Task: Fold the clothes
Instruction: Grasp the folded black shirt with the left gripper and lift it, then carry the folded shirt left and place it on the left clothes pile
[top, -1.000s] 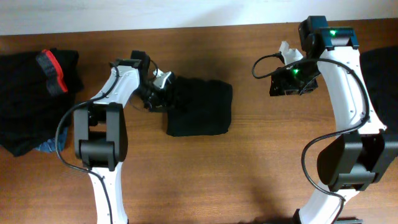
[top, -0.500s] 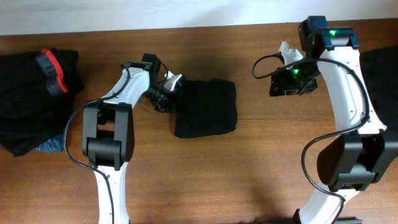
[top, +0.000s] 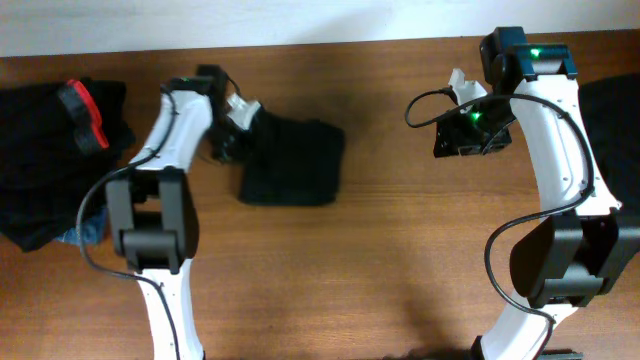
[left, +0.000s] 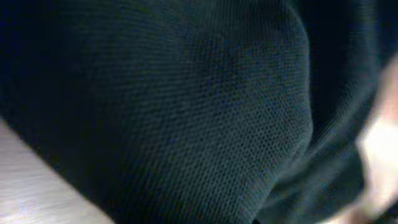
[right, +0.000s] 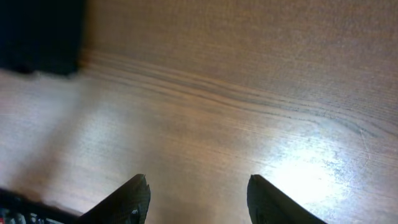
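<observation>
No readable txt, labels, brands or nos. in any view, incl. on the clothes (top: 290, 165).

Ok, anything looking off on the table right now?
Mostly the pile of clothes at the left edge: a rumpled heap, with a bit of blue fabric poking out underneath. The folded garment in the middle is neat, slightly skewed, and being moved by the left gripper.

Even, fairly bright light lies on the brown wooden table (top: 400, 250). Just ahead of the right gripper (right: 198, 182), towards one finger, white glare washes out the grain. Close up at the left gripper (top: 238, 120), the black knit cloth (left: 186, 112) looks dim, its weave sharp, with a pale blur at one side.
</observation>
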